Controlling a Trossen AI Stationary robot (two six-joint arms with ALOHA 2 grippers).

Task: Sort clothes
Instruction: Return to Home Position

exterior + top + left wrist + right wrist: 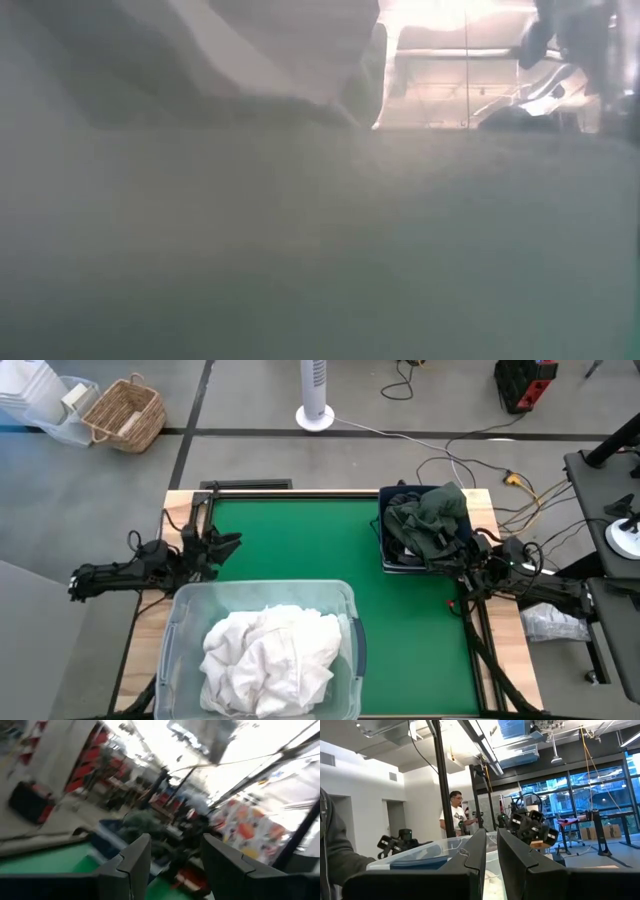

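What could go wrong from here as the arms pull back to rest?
1. The green shirt heaps above the rim of the blue bin, and the right gripper sits right beside that heap. Pulling away, it might snag the cloth and drag it out.
2. The left gripper is close to the far corner of the clear tub. A low swing could nudge the tub.

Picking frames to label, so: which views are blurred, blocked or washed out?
High view: evenly lit, white clothes and dark clothes readable. Low view: hazy, mostly blocked by something close to the lens. Left wrist view: motion-smeared, glare overhead. Right wrist view: clear, though bright windows backlight the room.
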